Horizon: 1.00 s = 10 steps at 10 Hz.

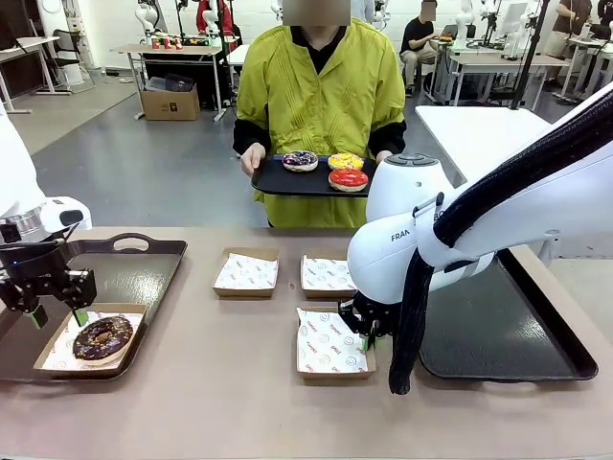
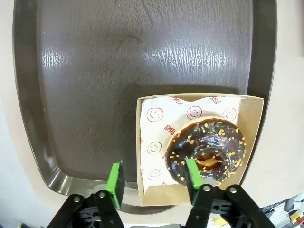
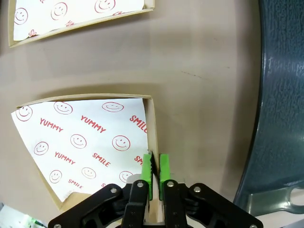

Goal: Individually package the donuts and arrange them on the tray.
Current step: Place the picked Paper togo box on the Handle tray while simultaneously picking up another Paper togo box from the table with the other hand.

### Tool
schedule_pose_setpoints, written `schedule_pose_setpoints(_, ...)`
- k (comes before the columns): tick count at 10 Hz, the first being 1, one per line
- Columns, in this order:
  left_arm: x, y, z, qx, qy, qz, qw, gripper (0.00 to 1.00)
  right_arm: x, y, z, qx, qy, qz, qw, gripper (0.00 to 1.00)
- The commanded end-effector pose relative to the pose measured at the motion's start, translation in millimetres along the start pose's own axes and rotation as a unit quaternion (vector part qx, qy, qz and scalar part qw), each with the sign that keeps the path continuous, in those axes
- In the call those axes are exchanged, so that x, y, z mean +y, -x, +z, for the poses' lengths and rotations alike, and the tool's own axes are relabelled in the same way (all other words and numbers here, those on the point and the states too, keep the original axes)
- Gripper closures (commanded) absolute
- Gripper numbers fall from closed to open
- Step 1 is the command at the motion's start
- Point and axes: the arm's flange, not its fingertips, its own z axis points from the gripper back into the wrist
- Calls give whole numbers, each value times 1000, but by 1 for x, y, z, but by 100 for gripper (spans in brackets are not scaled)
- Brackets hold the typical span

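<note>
A dark chocolate donut (image 1: pixel 102 338) (image 2: pixel 205 152) with coloured sprinkles lies in a paper-lined cardboard box (image 1: pixel 53 356) (image 2: pixel 140 142) on the left black tray (image 1: pixel 144 259) (image 2: pixel 118 71). My left gripper (image 1: pixel 59 316) (image 2: pixel 153 183) hangs open just above that box, one pad outside its wall and one over the donut's edge. On the table's middle, my right gripper (image 1: pixel 369 333) (image 3: pixel 156 171) is shut on the side wall of an empty lined box (image 1: pixel 330 347) (image 3: pixel 85 142). The person holds a small black tray (image 1: pixel 278 179) with a purple-brown donut (image 1: pixel 300 160), a yellow donut (image 1: pixel 346 161) and a red donut (image 1: pixel 348 178).
Two more empty lined boxes (image 1: pixel 246 273) (image 1: pixel 328 276) stand side by side behind the held one; one box (image 3: pixel 76 14) also shows at the top of the right wrist view. A large dark tray (image 1: pixel 508 326) (image 3: pixel 285 95) lies at the table's right.
</note>
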Motion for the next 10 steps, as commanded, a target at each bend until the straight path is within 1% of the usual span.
schedule_pose_setpoints(1,4,-3,-1,-4,0,-5,1000,0,3,1,-6,-10,0,-15,1000,100)
schedule_pose_setpoints(2,4,-2,0,-5,4,-6,1000,0,3,1,-6,-10,0,-18,1000,100)
schedule_pose_setpoints(3,5,-1,0,-5,7,-7,1000,13,4,1,-5,-10,0,-19,1000,100)
schedule_pose_setpoints(4,6,1,1,-10,15,-5,1000,4,5,3,-3,-9,-1,-21,1000,100)
schedule_pose_setpoints(5,9,4,6,-10,41,-8,999,4,8,8,8,-1,-4,-25,1000,100)
schedule_pose_setpoints(6,20,11,17,-13,106,-20,994,4,14,15,29,-6,-10,-16,1000,100)
schedule_pose_setpoints(7,40,19,32,-23,194,-30,980,4,16,24,60,-13,-11,-5,1000,100)
schedule_pose_setpoints(8,69,28,48,-30,291,-20,956,4,15,29,96,-19,-8,-10,1000,100)
schedule_pose_setpoints(9,96,34,59,-40,354,-23,934,4,14,29,125,-35,-3,-14,999,100)
schedule_pose_setpoints(10,123,39,64,-55,414,-17,909,4,13,24,153,-50,0,-20,999,100)
